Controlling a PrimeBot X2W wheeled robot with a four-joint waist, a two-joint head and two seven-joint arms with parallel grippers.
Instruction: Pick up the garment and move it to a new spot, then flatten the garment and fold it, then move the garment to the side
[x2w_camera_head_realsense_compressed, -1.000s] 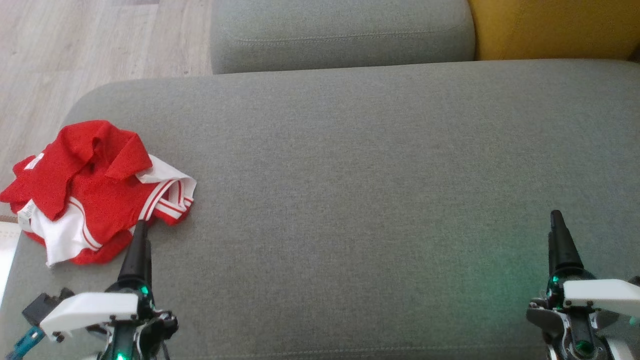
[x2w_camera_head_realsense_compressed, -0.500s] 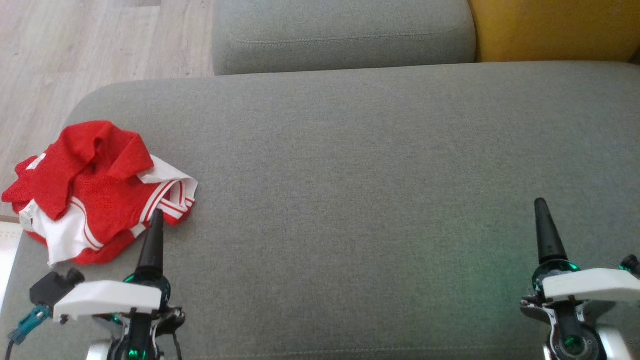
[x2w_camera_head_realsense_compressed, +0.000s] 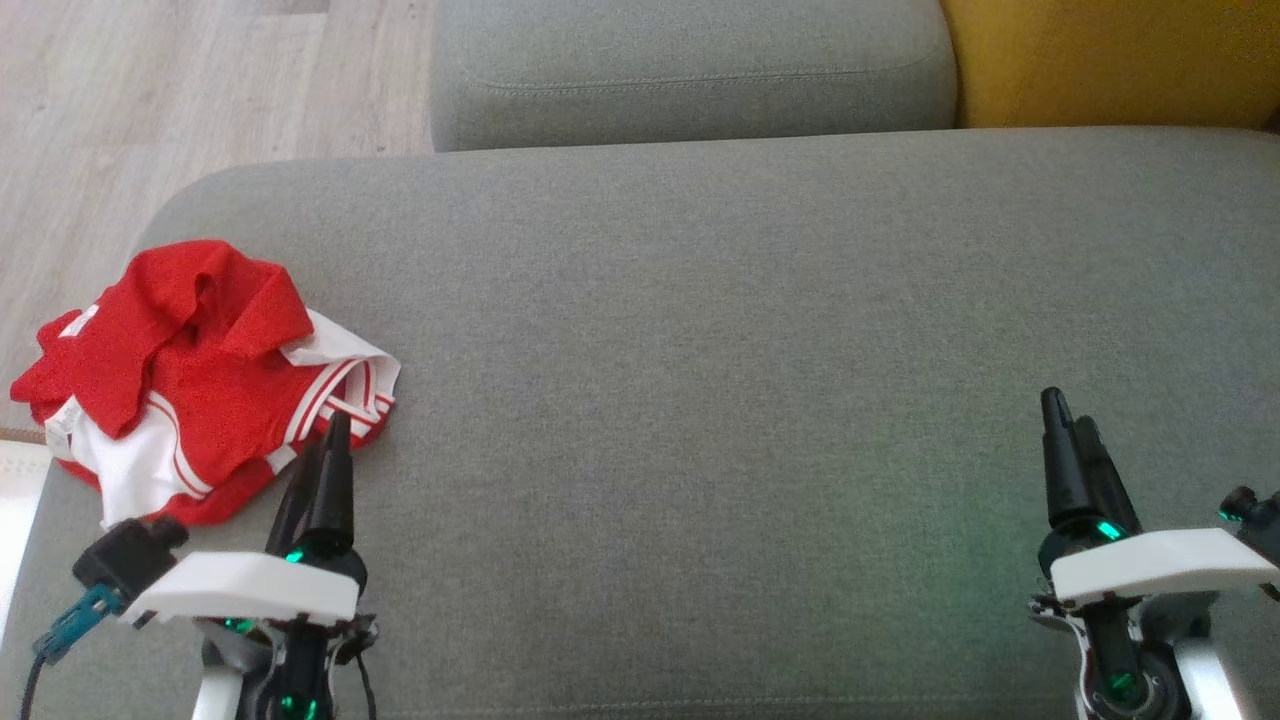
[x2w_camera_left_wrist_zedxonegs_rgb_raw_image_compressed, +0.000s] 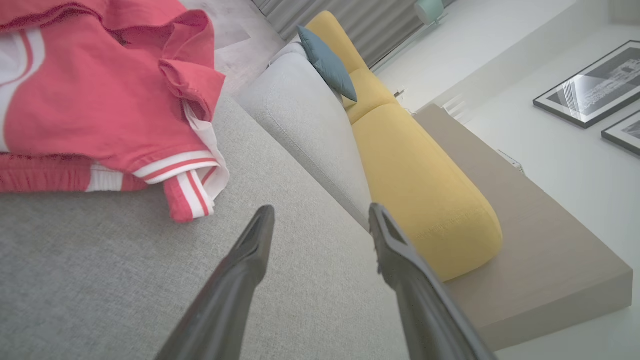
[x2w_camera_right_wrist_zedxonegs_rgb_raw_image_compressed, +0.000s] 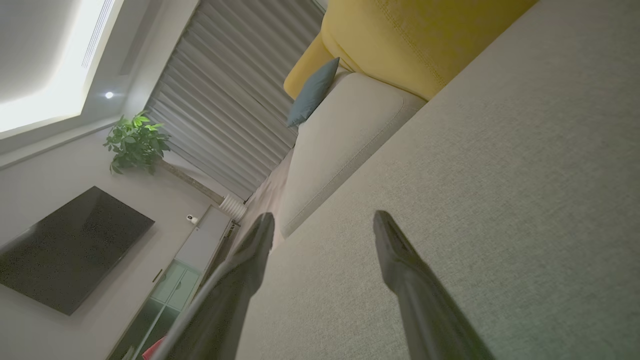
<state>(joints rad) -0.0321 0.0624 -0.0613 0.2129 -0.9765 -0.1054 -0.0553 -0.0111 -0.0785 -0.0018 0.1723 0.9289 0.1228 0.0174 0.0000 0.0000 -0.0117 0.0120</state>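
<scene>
The red and white garment (x2w_camera_head_realsense_compressed: 200, 380) lies crumpled at the left edge of the head view, on the grey seat (x2w_camera_head_realsense_compressed: 700, 400) by its far left corner, with wooden floor (x2w_camera_head_realsense_compressed: 150, 100) beyond it. Its striped hem points toward the middle of the frame.

The left tool (x2w_camera_head_realsense_compressed: 330, 432) rises from the lower left, its tips just at that hem. In the left wrist view the tool (x2w_camera_left_wrist_zedxonegs_rgb_raw_image_compressed: 321, 210) is spread with nothing between its fingers. The garment (x2w_camera_left_wrist_zedxonegs_rgb_raw_image_compressed: 100, 100) fills the upper left there, its striped corner just up and left of the nearer fingertip, a strip of seat showing between them.

The right tool (x2w_camera_head_realsense_compressed: 1068, 410) stands at the lower right of the head view, well apart from the garment. In the right wrist view it (x2w_camera_right_wrist_zedxonegs_rgb_raw_image_compressed: 322, 216) is also spread and holds nothing, over bare seat.

A grey back cushion (x2w_camera_head_realsense_compressed: 690, 70) runs along the top of the head view, with a yellow cushion (x2w_camera_head_realsense_compressed: 1100, 60) at the upper right.
</scene>
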